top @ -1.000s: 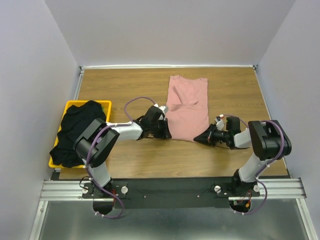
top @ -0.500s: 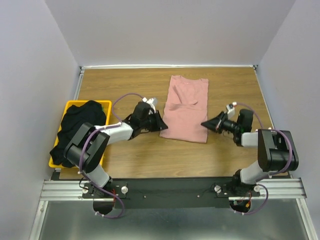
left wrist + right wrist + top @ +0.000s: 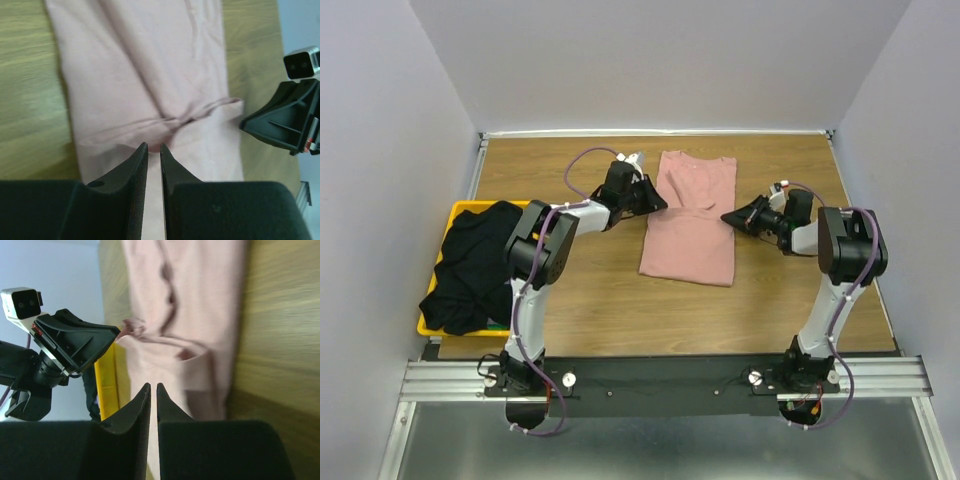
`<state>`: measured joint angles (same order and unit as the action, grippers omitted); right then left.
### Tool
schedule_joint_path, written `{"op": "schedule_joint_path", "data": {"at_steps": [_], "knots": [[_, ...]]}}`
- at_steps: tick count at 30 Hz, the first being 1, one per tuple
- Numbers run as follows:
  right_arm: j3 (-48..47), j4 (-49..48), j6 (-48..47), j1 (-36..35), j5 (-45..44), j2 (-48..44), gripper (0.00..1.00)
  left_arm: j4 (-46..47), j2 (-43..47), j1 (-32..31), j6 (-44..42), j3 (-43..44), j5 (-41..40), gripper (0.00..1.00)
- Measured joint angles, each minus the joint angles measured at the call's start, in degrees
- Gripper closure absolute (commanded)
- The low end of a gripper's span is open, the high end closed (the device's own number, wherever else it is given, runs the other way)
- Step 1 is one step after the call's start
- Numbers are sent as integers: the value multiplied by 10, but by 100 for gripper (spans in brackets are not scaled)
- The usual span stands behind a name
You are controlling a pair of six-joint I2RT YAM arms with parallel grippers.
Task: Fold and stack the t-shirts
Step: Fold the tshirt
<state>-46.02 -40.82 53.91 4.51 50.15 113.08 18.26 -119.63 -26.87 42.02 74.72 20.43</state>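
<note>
The t-shirt (image 3: 690, 225) is matt cloth, table (image 3: 590, 290) smooth wood, basket (image 3: 461, 206) plastic.

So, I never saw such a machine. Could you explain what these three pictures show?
Two robot arms are mounted on a metal rail along the front edge of a wooden table. One picture looks down from above; the other two come from a camera on each wrist, showing that arm's own dark fingers at the bottom. A pink t-shirt, folded into a long strip, lies on the table. A black t-shirt spills from a yellow basket. The left gripper seems to pinch the pink shirt's edge; the right gripper, nearly closed, is at the opposite edge, but whether it grips I cannot tell.
</note>
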Motion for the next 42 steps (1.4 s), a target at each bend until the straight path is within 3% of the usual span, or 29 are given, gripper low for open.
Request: {"op": "schedule_joint_path", "data": {"at_steps": [5, 13, 17, 21, 23, 31, 36, 42], "knots": [[-8, 6, 0, 1, -36, 51, 85, -28, -61, 14, -1, 33, 2, 76], [2, 4, 7, 31, -83, 37, 85, -34, -62, 28, -2, 39, 6, 76], [2, 28, 5, 32, -86, 14, 81, -34, -52, 33, -7, 28, 6, 69], [-4, 149, -46, 12, -112, -79, 75, -50, 14, 33, -18, -27, -5, 56], [-10, 214, -84, -11, -147, -133, 66, -67, 72, 31, -25, -59, -23, 52], [-13, 476, -195, -114, -341, -329, 49, -153, 332, 0, -83, -174, -182, 31], [9, 591, -216, -184, -429, -358, 48, -217, 429, -29, -102, -250, -263, 15], [48, 664, -212, -257, -496, -359, 48, -271, 479, -48, -106, -304, -314, 14]]}}
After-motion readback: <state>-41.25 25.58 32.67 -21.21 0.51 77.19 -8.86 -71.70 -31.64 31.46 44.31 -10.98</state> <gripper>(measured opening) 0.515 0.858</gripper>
